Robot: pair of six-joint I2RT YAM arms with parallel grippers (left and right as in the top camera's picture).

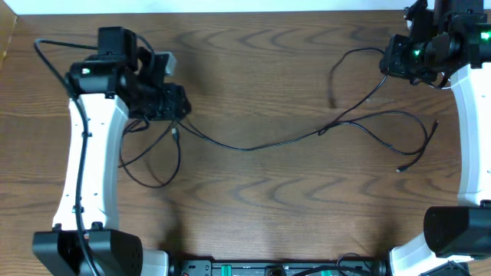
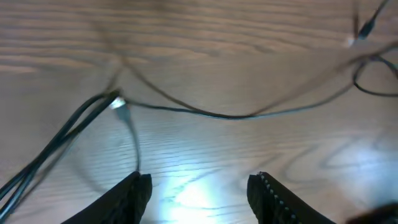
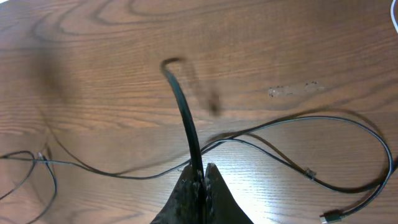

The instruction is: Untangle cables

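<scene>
Nearest the front edge, on the right side of the worktop (image 1: 253, 222), a small plug (image 1: 400, 169) ends a thin black cord loop (image 1: 424, 134) that lies flat on the wood, well apart from both claws. At about the same depth on the left, another cord loop (image 1: 149, 175) lies just beside the white left arm (image 1: 84, 153).

A little farther back, a long black cord (image 1: 245, 147) sags across the middle of the worktop. It runs from beside the left claw to a crossing (image 1: 330, 128) where several strands meet right of centre.

The left claw (image 2: 199, 186) hangs well above the wood with its fingers (image 2: 134, 193) spread apart and nothing between them. Ahead of it lies a bright plug tip (image 2: 118, 104). The cord from that plug runs back towards the left finger, but whether it touches the finger cannot be told.

Farthest back, in the right corner, the right claw (image 3: 202, 174) is pinched tight on a gripped cord (image 3: 186, 118). This cord juts out from the fingertips and bends over, hanging down to a plug at its free end (image 3: 168, 62). The end is raised off the wood. Beneath it, other black strands (image 3: 292, 121) curve across the worktop.
</scene>
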